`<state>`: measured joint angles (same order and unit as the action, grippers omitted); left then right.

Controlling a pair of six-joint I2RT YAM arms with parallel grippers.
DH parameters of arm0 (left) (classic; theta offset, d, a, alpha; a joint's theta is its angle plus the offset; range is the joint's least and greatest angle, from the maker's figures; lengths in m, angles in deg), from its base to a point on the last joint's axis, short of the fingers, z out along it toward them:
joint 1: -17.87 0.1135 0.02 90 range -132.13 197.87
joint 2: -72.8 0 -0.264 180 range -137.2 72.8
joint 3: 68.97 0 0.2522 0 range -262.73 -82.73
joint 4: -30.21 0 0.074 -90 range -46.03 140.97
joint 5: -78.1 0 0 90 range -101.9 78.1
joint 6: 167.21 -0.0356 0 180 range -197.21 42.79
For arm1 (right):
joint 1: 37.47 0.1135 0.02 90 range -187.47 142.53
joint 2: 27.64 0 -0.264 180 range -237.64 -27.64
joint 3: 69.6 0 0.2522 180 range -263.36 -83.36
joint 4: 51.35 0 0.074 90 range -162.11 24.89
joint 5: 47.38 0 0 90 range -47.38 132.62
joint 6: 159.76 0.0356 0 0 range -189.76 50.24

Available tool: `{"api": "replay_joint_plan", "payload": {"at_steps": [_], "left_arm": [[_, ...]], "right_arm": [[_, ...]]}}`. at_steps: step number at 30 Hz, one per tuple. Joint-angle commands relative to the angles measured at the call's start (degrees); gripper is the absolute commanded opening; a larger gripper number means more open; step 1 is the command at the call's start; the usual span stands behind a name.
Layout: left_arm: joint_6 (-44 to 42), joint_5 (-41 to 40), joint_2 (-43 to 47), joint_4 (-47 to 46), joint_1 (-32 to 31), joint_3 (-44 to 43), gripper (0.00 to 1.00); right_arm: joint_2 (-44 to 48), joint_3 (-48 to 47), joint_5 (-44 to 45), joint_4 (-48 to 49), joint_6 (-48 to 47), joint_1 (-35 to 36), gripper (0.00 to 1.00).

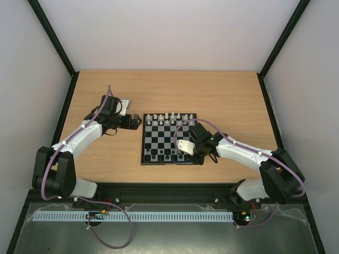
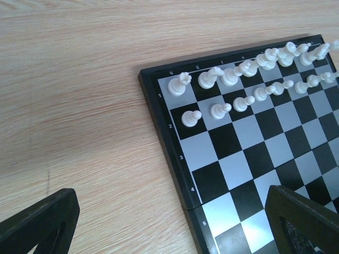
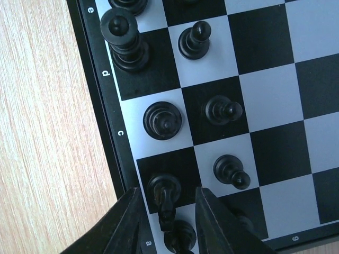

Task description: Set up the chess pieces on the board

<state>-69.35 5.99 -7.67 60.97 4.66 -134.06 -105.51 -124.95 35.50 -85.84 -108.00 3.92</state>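
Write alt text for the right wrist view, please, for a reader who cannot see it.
The right gripper hangs open over the edge of the board, its fingers either side of a black piece on the back row, not visibly touching it. More black pieces stand on the two rows nearest the rim, and the wooden table shows on the left.

Overhead from behind, wrist views close, all share board (image 1: pixel 169 138)
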Motion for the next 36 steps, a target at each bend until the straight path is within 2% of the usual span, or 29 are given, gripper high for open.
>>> {"api": "replay_joint_plan", "payload": {"at_steps": [1,6,11,14,18,24,28,36], "left_arm": [[-1.9,3.5,0.1,-0.7,0.2,0.5,0.99],[-6.9,4.5,-0.2,2.5,-0.7,-2.2,0.99],[-21.3,2.5,0.9,10.2,-6.3,-5.4,0.99],[-29.5,3.8,2.0,15.6,-9.8,-6.5,0.86],[-39.7,5.8,2.3,22.4,-12.9,-7.0,0.6],[-49.4,4.7,1.0,26.1,-14.8,-7.1,0.39],[-53.5,5.9,-2.0,28.8,-16.4,-9.6,0.33],[-57.9,5.7,-7.3,30.7,-19.8,-12.3,0.28]], "right_arm": [[-0.4,-2.8,0.2,-2.1,0.8,0.4,0.3],[1.3,-8.2,-0.3,-7.8,-0.4,0.4,0.34],[4.5,-13.1,-1.5,-12.4,0.3,0.1,0.37],[5.6,-16.2,-0.4,-14.8,2.5,-0.3,0.37],[7.9,-18.8,0.6,-17.3,6.0,-1.7,0.37],[10.1,-28.0,-3.0,-25.6,12.1,-5.7,0.37],[11.1,-30.9,-3.0,-27.5,14.8,-7.5,0.36],[12.3,-27.8,-2.9,-25.0,17.0,-8.5,0.36]]}}
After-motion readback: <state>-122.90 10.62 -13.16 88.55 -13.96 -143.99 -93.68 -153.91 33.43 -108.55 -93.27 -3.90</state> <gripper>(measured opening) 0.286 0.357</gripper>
